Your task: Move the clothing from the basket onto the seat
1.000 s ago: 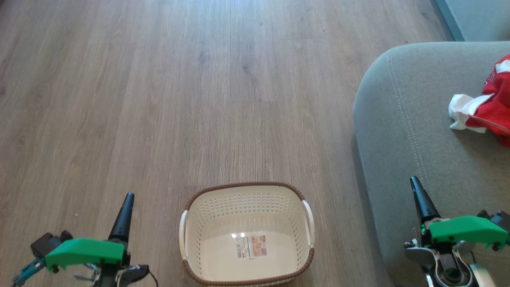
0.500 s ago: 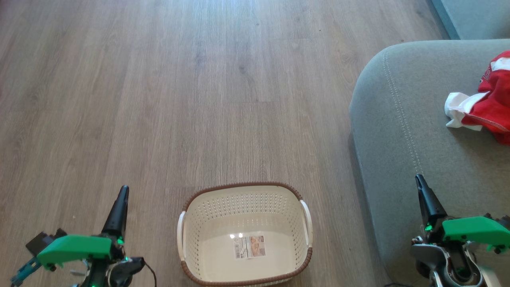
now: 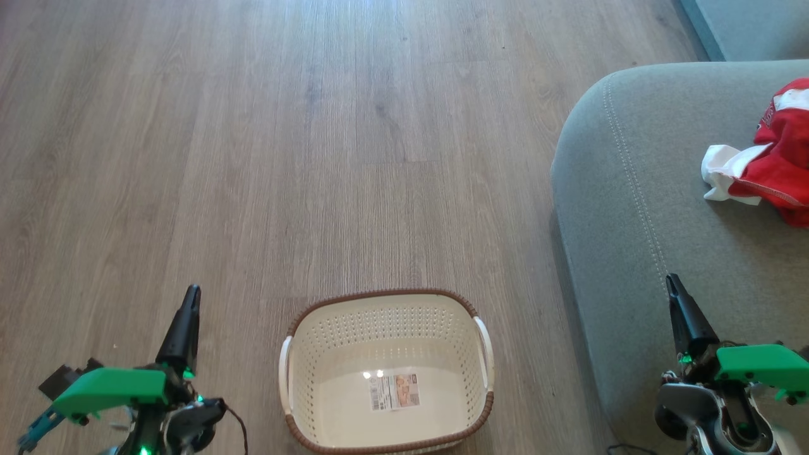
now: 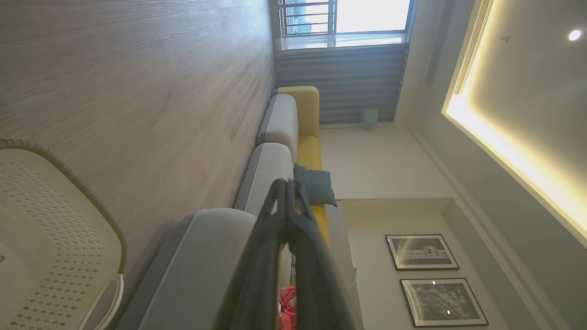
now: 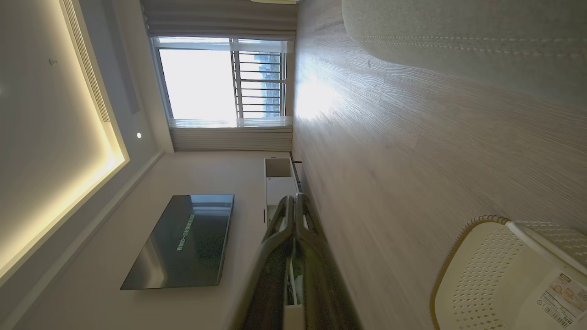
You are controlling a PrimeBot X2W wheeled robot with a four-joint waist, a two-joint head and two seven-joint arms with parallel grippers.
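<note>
The cream basket [image 3: 297, 363] with its brown rim stands on the wood floor at the bottom centre, holding nothing but a sticker; its corner also appears as the basket [image 4: 55, 220] and the basket [image 5: 481, 275] in the wrist views. Red clothing [image 3: 774, 170] with white trim lies bunched on the grey seat [image 3: 632, 208] at the right edge; the clothing [image 4: 287, 307] peeks out behind my left fingers. My left gripper [image 3: 191, 294] is shut, left of the basket. My right gripper [image 3: 671, 280] is shut over the seat's near part. Both hold nothing.
Wood floor [image 3: 316, 139] stretches wide ahead and to the left. The left wrist view shows the sofa [image 4: 275, 151] with yellow back cushions and a teal pillow [image 4: 316, 185]. A wall television [image 5: 183, 240] and a white cabinet [image 5: 279, 183] stand across the room.
The whole head view has shifted slightly. Both grippers sit a little higher and further outward in it; basket and clothing keep their places.
</note>
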